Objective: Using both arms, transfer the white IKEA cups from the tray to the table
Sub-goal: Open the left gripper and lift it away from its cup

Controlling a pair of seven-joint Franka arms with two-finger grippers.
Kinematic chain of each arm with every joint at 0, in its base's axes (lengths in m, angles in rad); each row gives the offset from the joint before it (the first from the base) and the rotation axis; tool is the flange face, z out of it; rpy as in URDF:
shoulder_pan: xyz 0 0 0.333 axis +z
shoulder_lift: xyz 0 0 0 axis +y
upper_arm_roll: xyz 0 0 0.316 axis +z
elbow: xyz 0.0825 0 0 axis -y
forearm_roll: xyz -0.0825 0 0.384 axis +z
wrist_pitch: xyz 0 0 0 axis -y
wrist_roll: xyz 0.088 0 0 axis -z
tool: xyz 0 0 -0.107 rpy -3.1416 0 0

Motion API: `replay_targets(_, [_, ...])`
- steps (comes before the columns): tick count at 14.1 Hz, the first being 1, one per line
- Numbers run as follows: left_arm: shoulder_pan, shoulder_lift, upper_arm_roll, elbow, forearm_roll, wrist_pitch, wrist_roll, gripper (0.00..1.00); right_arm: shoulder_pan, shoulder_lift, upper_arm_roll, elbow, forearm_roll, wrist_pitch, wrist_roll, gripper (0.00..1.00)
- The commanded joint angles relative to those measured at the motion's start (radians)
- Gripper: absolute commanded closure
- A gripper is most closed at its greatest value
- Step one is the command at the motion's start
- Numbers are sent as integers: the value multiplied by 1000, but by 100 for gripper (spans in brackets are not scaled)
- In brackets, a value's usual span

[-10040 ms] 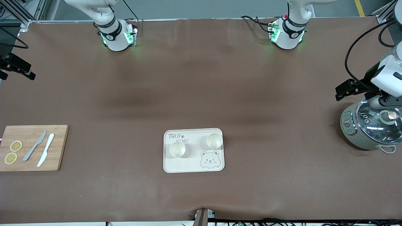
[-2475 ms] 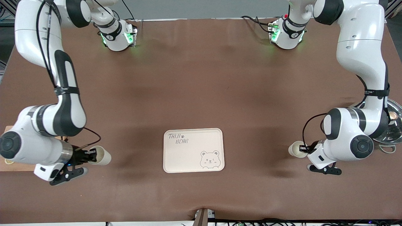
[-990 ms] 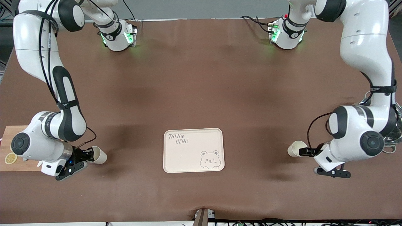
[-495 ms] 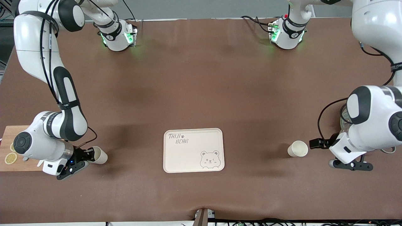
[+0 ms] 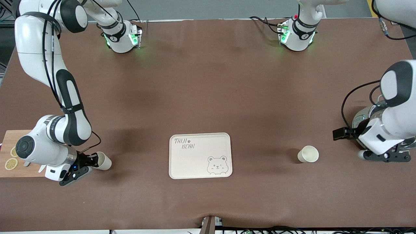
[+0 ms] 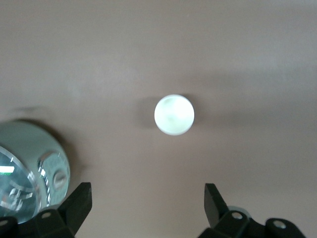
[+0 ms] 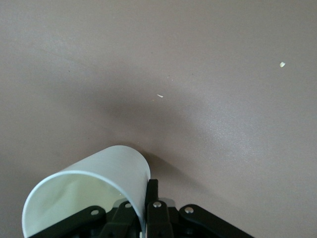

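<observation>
One white cup (image 5: 308, 154) stands upright on the brown table toward the left arm's end, with nothing touching it. My left gripper (image 5: 340, 134) hangs open in the air between that cup and the cooker. The left wrist view looks down into the cup (image 6: 174, 114), well clear of the left gripper (image 6: 147, 199). My right gripper (image 5: 92, 160) is shut on the wall of the other cup (image 5: 104, 161). It holds this cup upright on the table beside the cutting board. In the right wrist view one finger is inside the cup (image 7: 89, 191) and one outside, at the right gripper (image 7: 148, 201).
The cream bear-printed tray (image 5: 200, 155) lies between the two cups. A wooden cutting board (image 5: 6, 143) with lemon slices (image 5: 11, 163) sits at the right arm's end. A cooker with a glass lid (image 5: 365, 118) stands at the left arm's end, also seen as the cooker (image 6: 27, 168).
My left gripper has drawn away from the standing cup and risen toward the cooker. The cup has gone from the tray to the table. My right arm has moved its cup off the tray.
</observation>
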Motion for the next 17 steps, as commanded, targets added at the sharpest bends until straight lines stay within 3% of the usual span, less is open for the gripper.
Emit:
replay_targets(1, [4,-64,-8,-27,20,-53,-28,0,-9,-7,14,-20,21,23,-22,100])
replay_targets(4, [8,-118,-6,-27,16,-89,-17,0,-7,-7,14,-20,21,22,-21,98])
replay_targets(5, [8,-142,-8,-27,16,-120,-23,0,-6,-7,14,-20,21,22,-19,84])
replay_targets(7, [8,-182,-9,-28,14,-159,-29,0,-6,-8,14,-19,23,22,-17,38])
replay_targets(8, [8,-198,-8,-28,11,-175,-29,0,-6,-8,14,-17,23,22,-17,9])
replay_targets(9, [8,-207,-8,-34,9,-191,-31,0,-6,-8,14,-16,23,22,-16,0])
replay_targets(13, [9,-296,-6,-94,8,-200,-40,0,-3,-14,14,15,24,8,4,0])
replay_targets(17, [8,-305,-6,-88,8,-199,-42,0,-1,-19,14,79,21,-91,59,0])
